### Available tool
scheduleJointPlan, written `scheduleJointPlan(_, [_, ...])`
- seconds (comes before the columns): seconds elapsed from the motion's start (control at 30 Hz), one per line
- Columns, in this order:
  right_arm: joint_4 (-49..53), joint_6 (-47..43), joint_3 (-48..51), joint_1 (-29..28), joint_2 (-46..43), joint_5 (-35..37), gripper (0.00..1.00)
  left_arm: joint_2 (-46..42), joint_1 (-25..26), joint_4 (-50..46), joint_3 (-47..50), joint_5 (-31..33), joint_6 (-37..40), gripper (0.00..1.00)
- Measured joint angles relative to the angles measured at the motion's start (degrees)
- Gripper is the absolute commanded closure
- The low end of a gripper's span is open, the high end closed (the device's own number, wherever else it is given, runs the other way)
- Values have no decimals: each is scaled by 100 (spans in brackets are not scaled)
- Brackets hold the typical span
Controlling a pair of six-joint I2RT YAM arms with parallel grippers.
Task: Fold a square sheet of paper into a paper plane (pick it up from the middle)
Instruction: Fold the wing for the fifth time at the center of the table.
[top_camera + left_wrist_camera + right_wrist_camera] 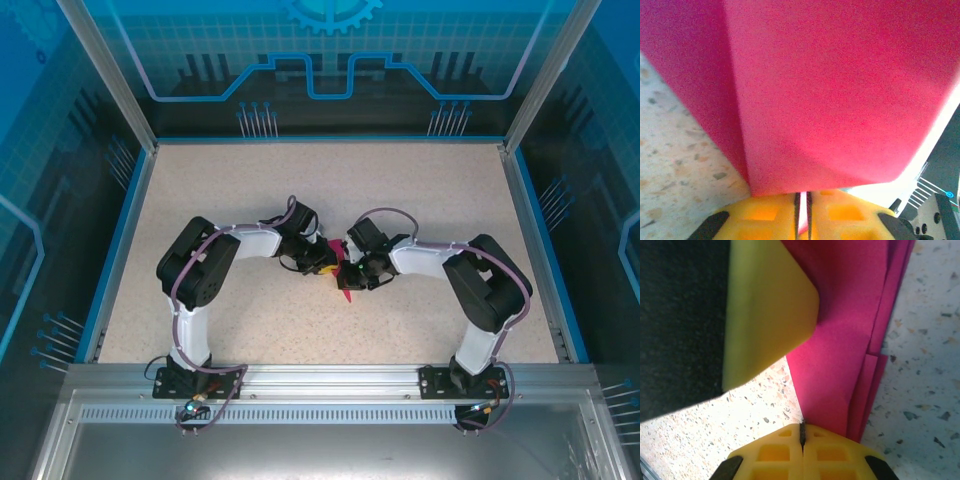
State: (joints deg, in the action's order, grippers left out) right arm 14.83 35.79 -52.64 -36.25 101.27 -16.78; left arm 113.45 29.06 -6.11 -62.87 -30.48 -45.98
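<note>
The square sheet of paper is magenta-pink and folded into a narrow, layered, pointed shape in the middle of the table, between both grippers. In the left wrist view the paper rises right in front of my left gripper, whose yellow jaws stand a sliver apart with pink paper seen between them. My left gripper reaches in from the left. My right gripper is shut, pads together, and the paper runs from its tip under its right finger. One of the left gripper's fingers lies over the paper's upper part.
The speckled table has a blue rim and transparent walls on three sides. A metal rail carrying both arm bases runs along the near edge. Open tabletop lies behind the grippers and to either side.
</note>
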Motion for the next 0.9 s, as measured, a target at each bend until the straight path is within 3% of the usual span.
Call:
scheduleJointPlan(0.37, [-409,0,264,118,-50,-236,100,-544,0,723,608,0,468,82])
scheduleJointPlan(0.9, [-658,17,422,219,-66,-476,100,-280,280,916,682,70,761,86])
